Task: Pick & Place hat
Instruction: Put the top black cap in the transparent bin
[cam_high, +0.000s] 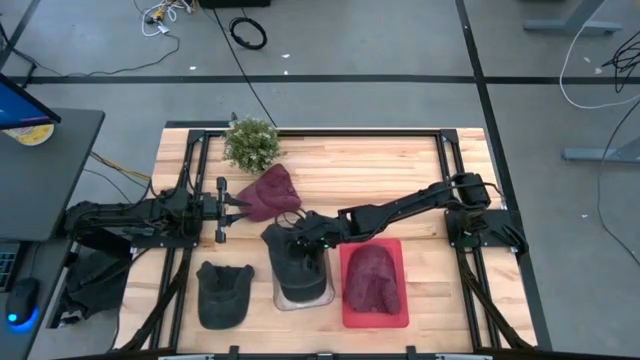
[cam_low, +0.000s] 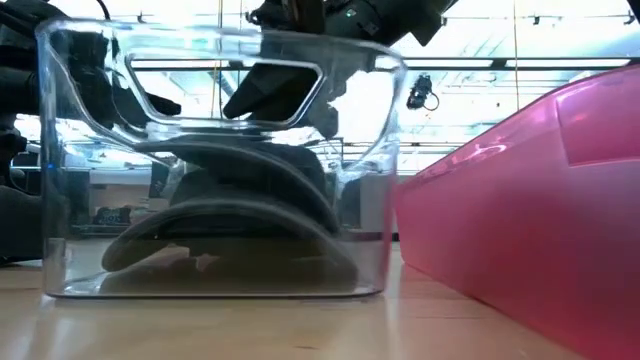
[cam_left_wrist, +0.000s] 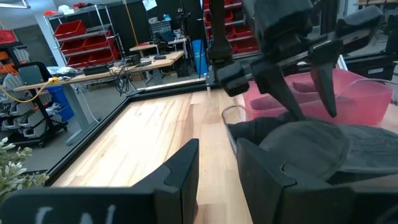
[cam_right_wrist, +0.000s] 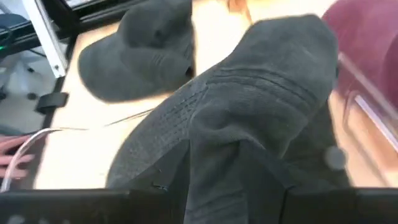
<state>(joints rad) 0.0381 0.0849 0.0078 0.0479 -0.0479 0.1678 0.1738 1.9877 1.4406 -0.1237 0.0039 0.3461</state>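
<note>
A dark grey hat (cam_high: 298, 262) (cam_low: 240, 200) (cam_right_wrist: 249, 93) lies crumpled inside a clear bin (cam_low: 385, 210) near the table's front middle, its brim on the bin's floor. My right gripper (cam_high: 300, 233) (cam_left_wrist: 311, 102) hovers over the bin's far rim, open, slanting down; its fingertips stand just above the hat's crown. Whether they graze the cloth I cannot tell. My left gripper (cam_high: 238, 205) (cam_left_wrist: 217, 168) waits level at the left, open by a narrow gap, nothing between its fingers, next to a maroon hat (cam_high: 268, 192) lying on the table.
A red bin (cam_high: 345, 300) (cam_low: 540, 200) holding a maroon hat (cam_high: 372, 278) stands right of the clear bin. A second dark cap (cam_high: 222, 293) (cam_right_wrist: 140, 53) lies on the table left of it. A small plant (cam_high: 250, 143) stands at the far left.
</note>
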